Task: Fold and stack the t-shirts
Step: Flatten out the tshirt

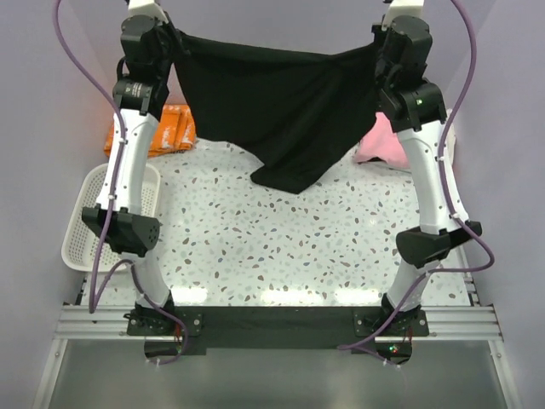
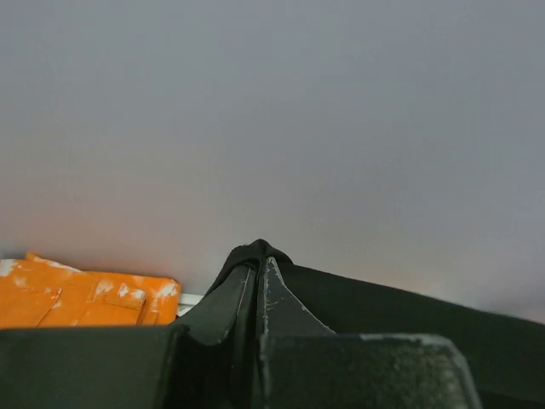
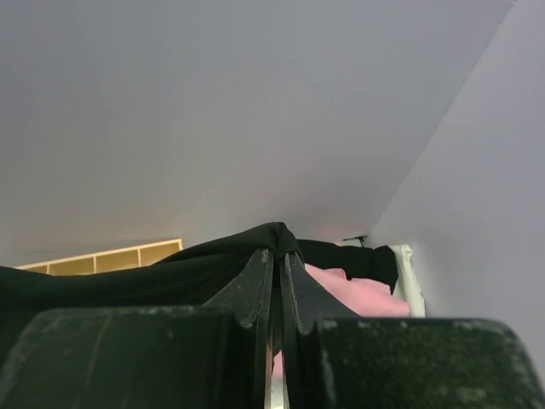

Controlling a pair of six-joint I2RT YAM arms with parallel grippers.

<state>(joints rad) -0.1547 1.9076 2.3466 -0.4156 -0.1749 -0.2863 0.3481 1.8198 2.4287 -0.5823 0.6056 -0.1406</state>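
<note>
Left wrist view first: your left gripper is pinched shut on a bunched bit of the black t-shirt, with cloth poking out just past the tips. Right wrist shows the same deal, with the right gripper clamped tight on another bit of its edge.

From the top camera, both arms are reaching up and out over the far edge of the bench, and the shirt hangs stretched between them like a hammock. The top edge sags a bit in the middle, and the lowest fold droops toward the far-middle of the bench. Can't tell if it actually touches down.

A pink t-shirt sits folded at the far right corner behind your right arm. The orange cloth is at the far left corner, and a white basket sits along the left edge.

I'd say you're at the spread-it-out step, before any fold. Next you'd want to bring both arms toward the near edge together and lay the shirt flat on the bare middle. Keep it taut so that hanging fold doesn't tuck under.
</note>
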